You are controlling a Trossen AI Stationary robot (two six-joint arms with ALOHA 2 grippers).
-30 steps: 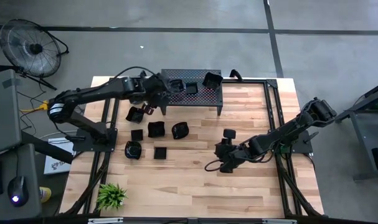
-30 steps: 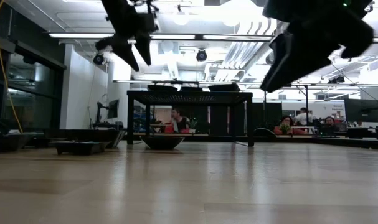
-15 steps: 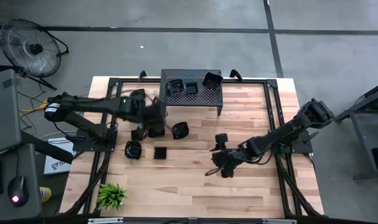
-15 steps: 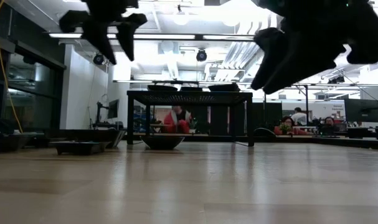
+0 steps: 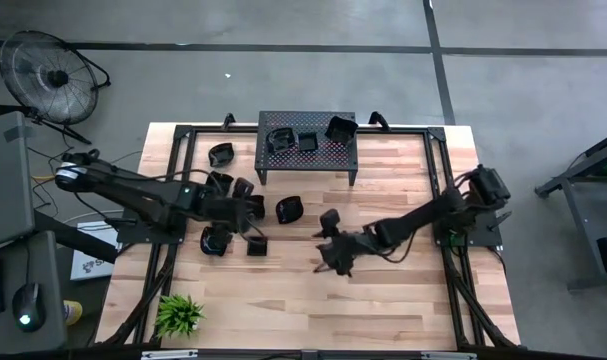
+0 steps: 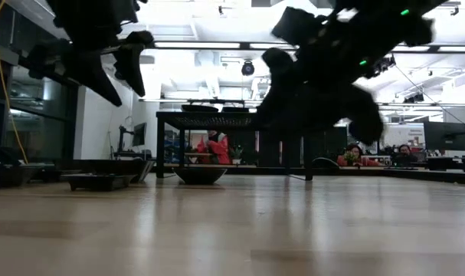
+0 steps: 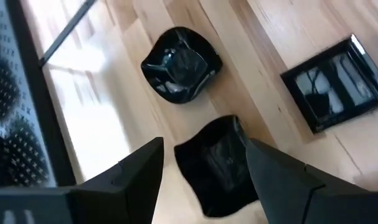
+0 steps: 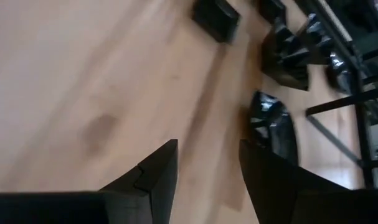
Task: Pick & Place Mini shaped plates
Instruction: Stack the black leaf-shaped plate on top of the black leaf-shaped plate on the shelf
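Seen from above, a wooden counter (image 5: 403,300) carries a cluster of small glossy black plates on its left half and a black perforated metal stand (image 5: 306,145) at its far edge, with three more plates sitting on top of the stand.

The left hand (image 5: 245,210) reaches in over the cluster, its fingers spread open and holding nothing. Its wrist camera looks down between the two dark fingers (image 7: 136,177) at a wavy-edged plate (image 7: 217,163) lying flat on the wood directly below the gap. A lobed plate (image 7: 181,65) lies just beyond it, and a square plate (image 7: 335,83) rests off to one side, apart from both.

The right hand (image 5: 333,250) hovers over bare wood near the middle of the counter, also open and empty. The nearest dish, the lobed plate (image 5: 289,209), lies a little ahead of it toward the cluster, not touching.

A small green plant (image 5: 178,314) stands at the counter's near left corner. In the level view, seated people show in the room behind.
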